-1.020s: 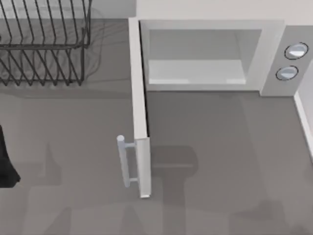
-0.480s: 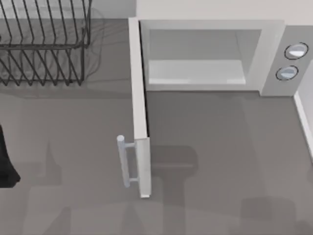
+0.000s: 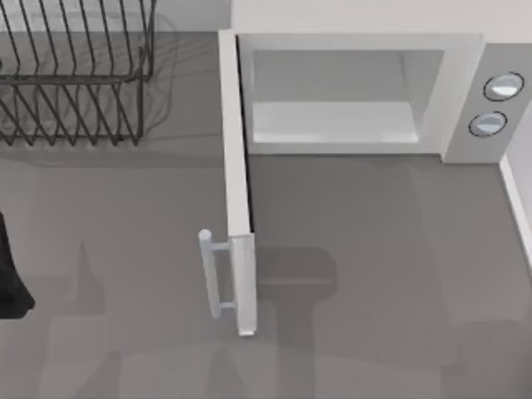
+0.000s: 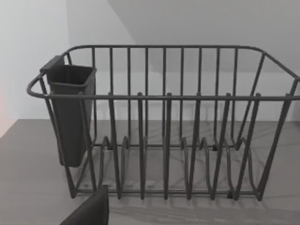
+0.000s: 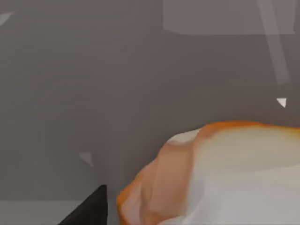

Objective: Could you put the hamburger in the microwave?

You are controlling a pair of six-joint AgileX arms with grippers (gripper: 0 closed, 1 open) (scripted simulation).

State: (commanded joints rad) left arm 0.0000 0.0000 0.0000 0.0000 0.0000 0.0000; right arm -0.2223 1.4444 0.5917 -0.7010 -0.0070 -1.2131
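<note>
Here comes some movement: down at the near right of the table (image 3: 374, 233) a broad shadow (image 3: 490, 349) has slid and swollen over the last second, while nothing else has budged, so I'd say the right arm is travelling in overhead. From the right gripper (image 5: 91, 211), the hamburger (image 5: 211, 173) sits pressed right up against it, orange crust and pale layers looming large. It looks carried, but whether the gripper is clamped on it I cannot tell. The microwave (image 3: 357, 91) waits well ahead of that gripper, door (image 3: 237, 166) swung fully open, cavity bare (a generous target for so small a bun). The left arm (image 3: 10, 283) idles, its left gripper (image 4: 91, 211) facing the dish rack (image 4: 164, 140) ahead, grip likewise unreadable. My guess: the carry toward the cavity is under way, placement still to come.
</note>
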